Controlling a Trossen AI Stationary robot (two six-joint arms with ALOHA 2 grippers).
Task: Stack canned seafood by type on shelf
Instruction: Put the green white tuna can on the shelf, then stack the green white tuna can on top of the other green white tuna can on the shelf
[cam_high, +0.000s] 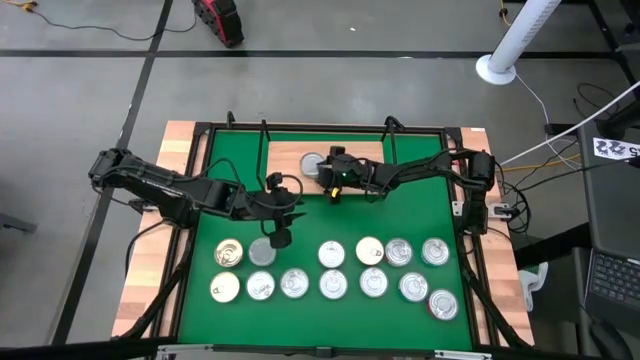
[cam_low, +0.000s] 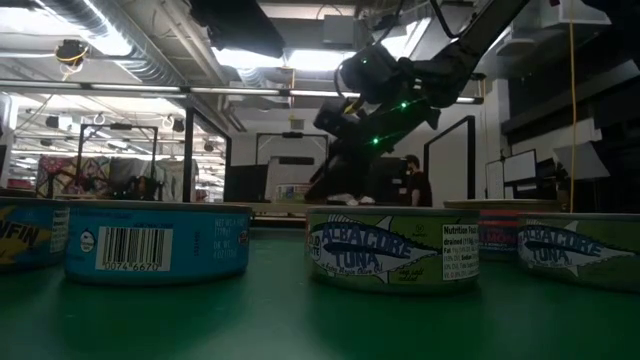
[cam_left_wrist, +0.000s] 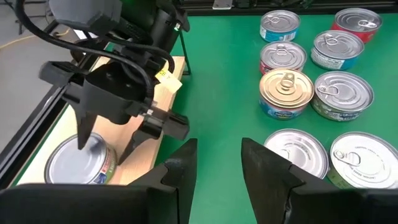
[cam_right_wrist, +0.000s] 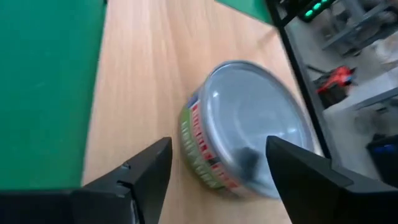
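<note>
One tin with a silvery lid and green-and-red side sits on its base on the light-wood shelf, also the tin in the high view. My right gripper is open just beside and above this tin, fingers spread less wide than it. In the left wrist view the right gripper stands over the tin. My left gripper is open and hovers over the green mat, near a grey-lidded tin. Several more tins lie in two rows on the mat.
The black wire frame edges the shelf's far side and ends. Two gold-lidded tins sit at the rows' left end. Bare mat lies between the shelf and the rows. In the low view, tuna tins fill the foreground.
</note>
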